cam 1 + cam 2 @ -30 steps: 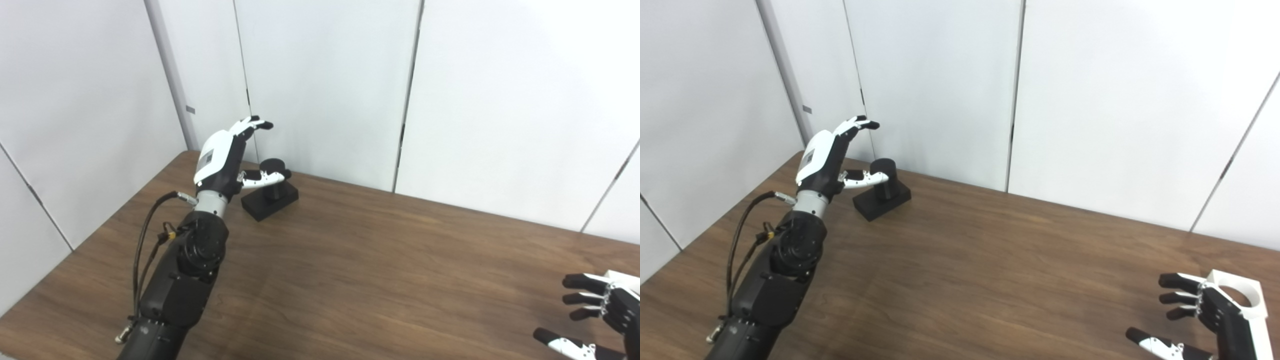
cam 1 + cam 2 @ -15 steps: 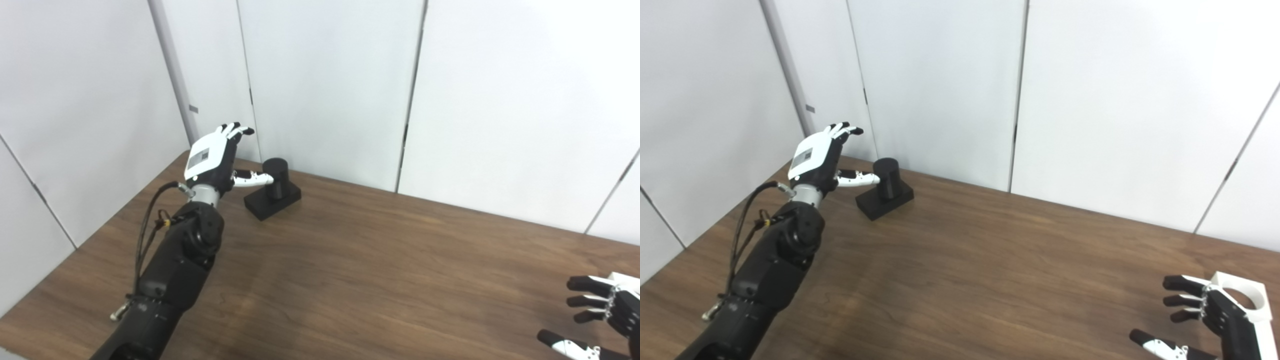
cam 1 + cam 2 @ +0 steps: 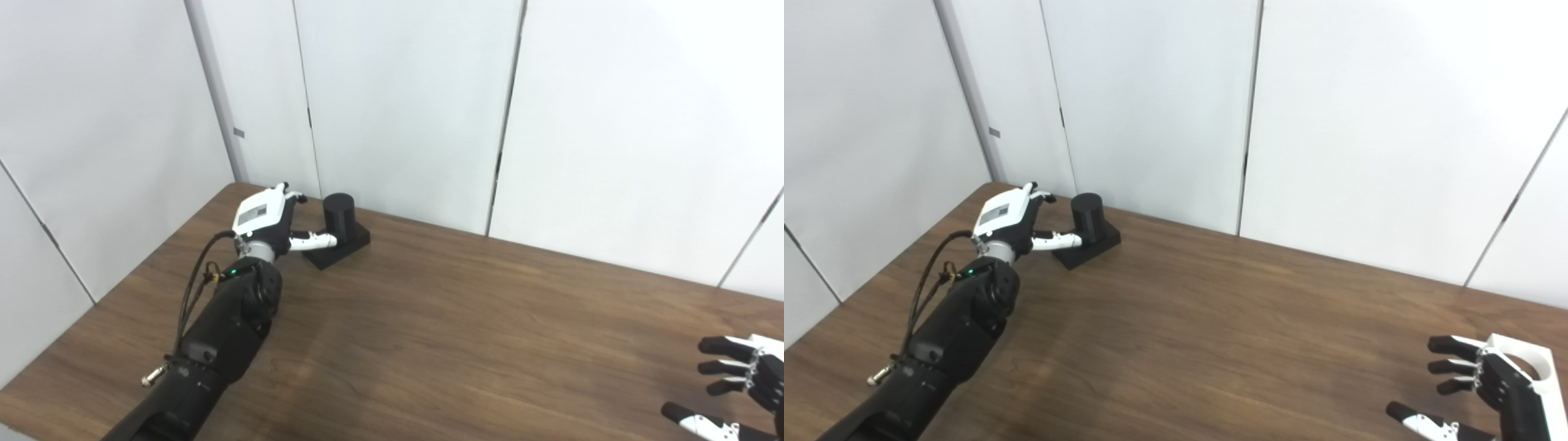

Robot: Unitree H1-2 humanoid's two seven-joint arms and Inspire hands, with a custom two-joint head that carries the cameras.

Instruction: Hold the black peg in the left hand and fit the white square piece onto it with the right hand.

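The black peg point(image 3: 339, 214), a short cylinder on a square black base, stands at the far left of the brown table point(image 3: 441, 318), near the wall. My left hand point(image 3: 268, 215) is just left of it, low over the table, open, with its thumb reaching to the peg's base; contact cannot be told. The white square piece point(image 3: 1522, 362) with a round hole lies at the table's right edge. My right hand point(image 3: 1476, 392) hovers open in front of it, partly covering it, fingers spread.
White wall panels point(image 3: 404, 104) rise right behind the table's far edge, close to the peg. The table's left edge point(image 3: 153, 257) runs diagonally beside my left arm. Bare wood lies between the two hands.
My left hand has come down from above the peg to table height beside it, fingers now pointing toward the wall. The right hand has barely moved. The camera shifted slightly.
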